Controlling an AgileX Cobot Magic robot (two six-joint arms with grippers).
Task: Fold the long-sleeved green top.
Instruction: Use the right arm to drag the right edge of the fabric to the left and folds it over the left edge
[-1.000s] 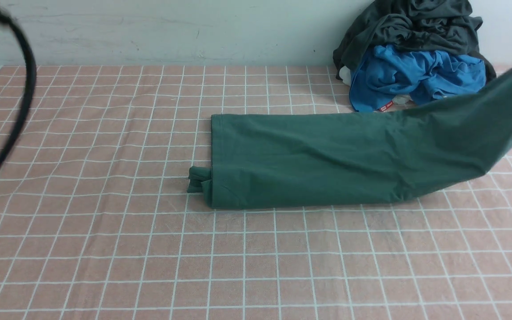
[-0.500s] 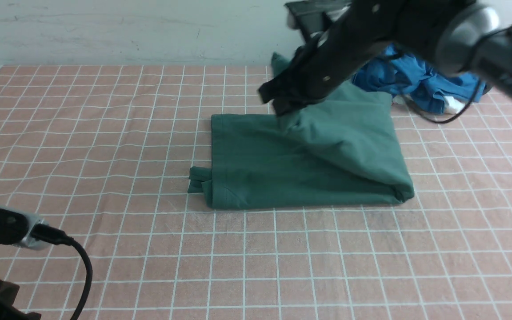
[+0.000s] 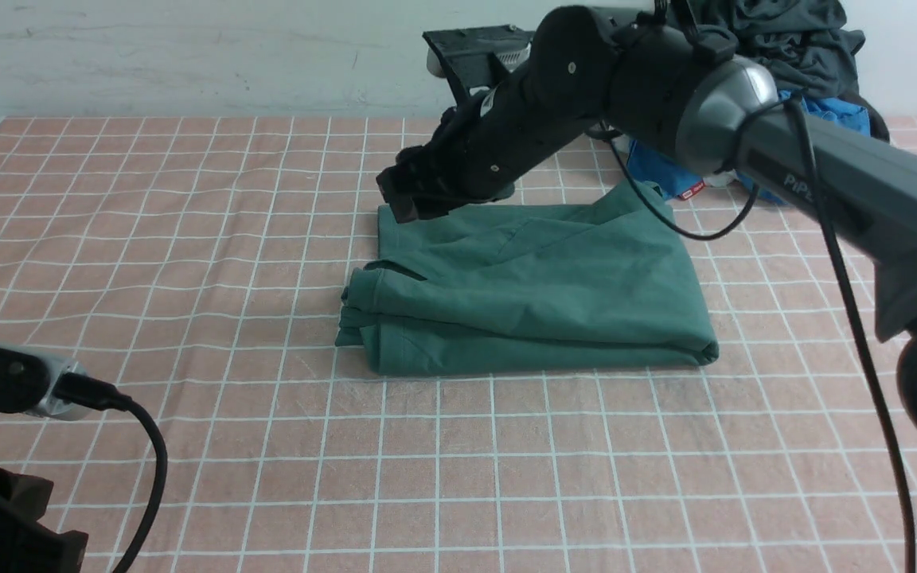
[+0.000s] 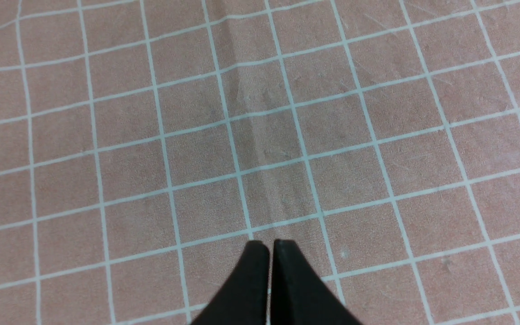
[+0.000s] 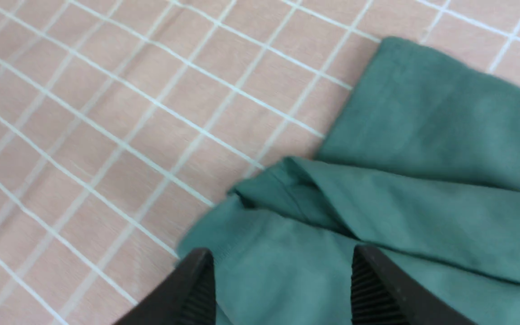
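Green long-sleeved top folded flat mid-table. Right gripper above its far-left corner, jaws apart. Left gripper near-left, jaws together.

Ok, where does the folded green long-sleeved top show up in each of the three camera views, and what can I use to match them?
Front view: the folded green long-sleeved top lies mid-table, under the right gripper at its far left corner.
Left wrist view: not in it; only the shut left gripper above the cloth.
Right wrist view: it fills the picture's lower right, between the open jaws.
Shared landmark: the pink white-gridded tablecloth.
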